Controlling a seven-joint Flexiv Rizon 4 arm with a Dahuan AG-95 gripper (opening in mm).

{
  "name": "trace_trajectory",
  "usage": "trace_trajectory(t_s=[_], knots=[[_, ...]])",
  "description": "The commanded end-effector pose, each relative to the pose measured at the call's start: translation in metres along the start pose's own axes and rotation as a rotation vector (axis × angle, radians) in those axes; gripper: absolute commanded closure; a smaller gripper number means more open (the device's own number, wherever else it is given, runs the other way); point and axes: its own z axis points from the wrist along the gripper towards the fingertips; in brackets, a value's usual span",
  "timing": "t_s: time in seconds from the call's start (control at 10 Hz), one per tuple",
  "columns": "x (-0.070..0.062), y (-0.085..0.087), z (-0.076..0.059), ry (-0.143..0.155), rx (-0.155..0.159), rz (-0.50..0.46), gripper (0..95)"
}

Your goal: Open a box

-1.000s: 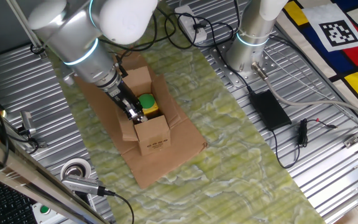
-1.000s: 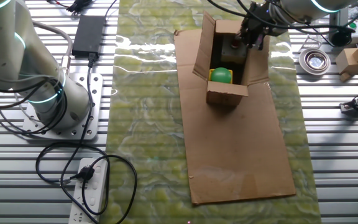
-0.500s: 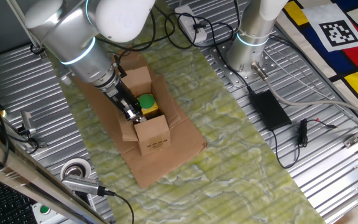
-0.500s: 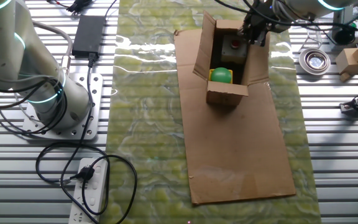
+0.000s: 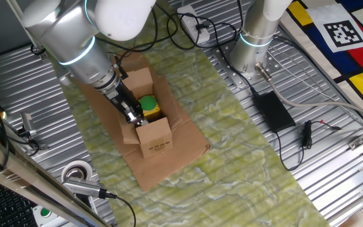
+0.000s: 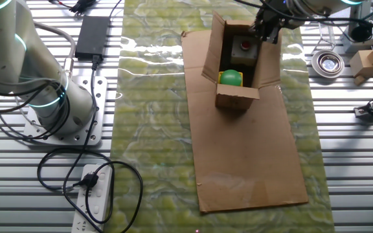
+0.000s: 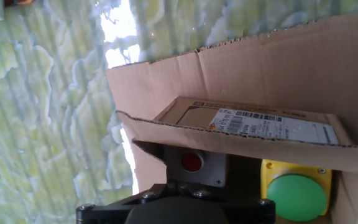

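The box (image 5: 157, 137) is a small brown carton standing on a large flat cardboard sheet (image 5: 162, 169), with its top flaps spread open. Inside are a green button on a yellow housing (image 5: 149, 104) and a grey unit with a red button (image 6: 243, 45). My gripper (image 5: 135, 115) is at the box's side flap, near its far end in the other fixed view (image 6: 267, 28). The hand view looks into the box (image 7: 260, 68) past a flap with a white label (image 7: 272, 127). My fingers are hidden there, so I cannot tell whether they grip the flap.
A second robot base (image 5: 254, 44) stands at the back, with a black power adapter (image 5: 273, 110) and cables beside it. A round metal bowl lies near the front left. In the other fixed view, a small cardboard block (image 6: 368, 61) and a power strip (image 6: 96, 194) sit off the mat.
My gripper has shifted a little along the side flap toward the box's far end. The box and its contents have stayed in place.
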Motion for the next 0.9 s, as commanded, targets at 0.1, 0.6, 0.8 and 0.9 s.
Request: trace_trajectory(t_s=[0.1, 0.6, 0.8, 0.9], knots=[[0.0, 0.004, -0.002, 0.0, -0.012, 0.018, 95.0], [0.0, 0.015, -0.006, -0.05, -0.082, 0.06, 95.0], [-0.001, 0.02, -0.007, -0.058, -0.085, 0.06, 95.0], [-0.001, 0.024, -0.007, -0.062, -0.085, 0.058, 95.0]])
